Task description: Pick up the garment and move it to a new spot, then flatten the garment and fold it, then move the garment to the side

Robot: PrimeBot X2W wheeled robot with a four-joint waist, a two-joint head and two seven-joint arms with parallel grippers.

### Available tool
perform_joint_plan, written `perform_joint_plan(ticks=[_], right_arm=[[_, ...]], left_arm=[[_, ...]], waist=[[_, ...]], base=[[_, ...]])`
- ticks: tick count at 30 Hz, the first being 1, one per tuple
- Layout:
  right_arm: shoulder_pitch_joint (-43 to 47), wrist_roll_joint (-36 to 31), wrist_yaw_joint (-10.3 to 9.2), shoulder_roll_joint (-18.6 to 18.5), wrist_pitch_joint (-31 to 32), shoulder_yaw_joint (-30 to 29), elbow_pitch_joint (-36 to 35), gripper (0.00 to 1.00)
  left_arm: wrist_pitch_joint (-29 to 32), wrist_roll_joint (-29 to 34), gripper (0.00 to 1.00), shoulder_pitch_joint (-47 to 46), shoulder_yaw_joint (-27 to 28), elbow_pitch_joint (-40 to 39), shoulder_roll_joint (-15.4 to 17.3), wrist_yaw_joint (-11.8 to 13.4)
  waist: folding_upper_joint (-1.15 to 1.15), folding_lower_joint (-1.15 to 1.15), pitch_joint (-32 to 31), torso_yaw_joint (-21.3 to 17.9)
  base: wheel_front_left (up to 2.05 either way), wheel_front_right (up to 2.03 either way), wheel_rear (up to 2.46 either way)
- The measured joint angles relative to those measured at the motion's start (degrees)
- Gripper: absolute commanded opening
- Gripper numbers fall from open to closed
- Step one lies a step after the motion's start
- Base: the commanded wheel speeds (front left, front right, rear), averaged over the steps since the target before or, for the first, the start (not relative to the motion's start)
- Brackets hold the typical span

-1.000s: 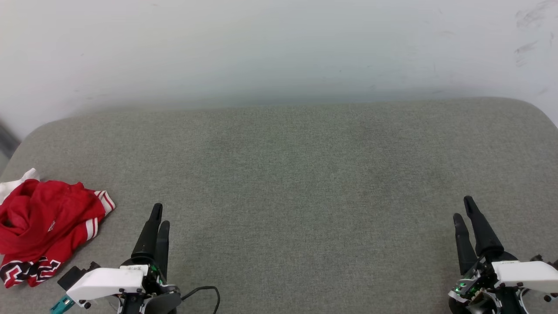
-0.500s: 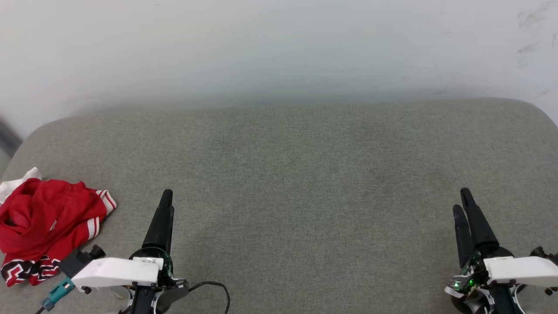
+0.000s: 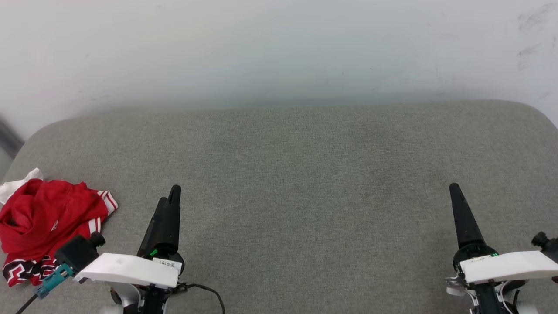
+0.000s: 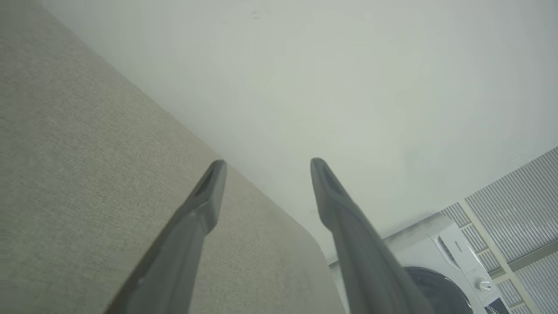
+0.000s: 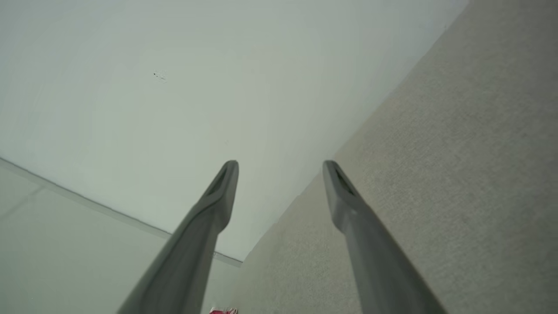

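Grey-green woven fabric, one wide padded surface [image 3: 305, 174]: we are logging it as stretching across the head view, rounding off at its far corners and meeting a white wall [image 3: 279, 48] behind.

Item, garment [image 3: 48, 222]: we are finding it lying crumpled in a heap at the surface's near left edge. Its red body is sitting uppermost, a white sleeve with red stripes is showing at its right side, and dark white-outlined lettering is showing along its near hem. In the right wrist view we are seeing a small red scrap of it [image 5: 223, 311] at the bottom edge, far off along the surface.

Item, left gripper [image 3: 170, 194]: we are noting it hovering near the garment's right side, apart from it, with its fingers pointing toward the wall. In the left wrist view its jaws are standing wide apart and empty.

Item, right gripper [image 3: 453, 188]: we are noting it at the near right of the surface, well apart from the garment, its two fingers lining up as one in the head view. Its own wrist view is showing the jaws spread wide and gripping nothing.

Sundries: a teal connector [image 3: 50, 283] and a black cable [image 3: 209, 291] are hanging by the left wrist. A white washing machine [image 4: 440, 270] is standing beyond the surface's end in the left wrist view, beside a slatted grey panel [image 4: 514, 205].
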Motion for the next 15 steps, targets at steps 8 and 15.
perform_joint_plan(ticks=[8,15], right_arm=[[0.0,-14.9,0.01,0.0,0.1,0.3,-2.0,1.00],[0.0,-26.1,0.01,0.0,0.9,0.2,-3.7,1.00]], left_arm=[[-1.5,10.0,1.00,1.0,-0.5,-1.0,0.5,0.0],[-2.6,18.5,1.00,1.3,-0.4,-1.4,1.0,0.0]], waist=[[0.00,0.00,-0.2,0.1],[0.00,0.00,-0.2,0.2]], base=[[0.00,0.00,0.00],[0.00,0.00,0.00]])
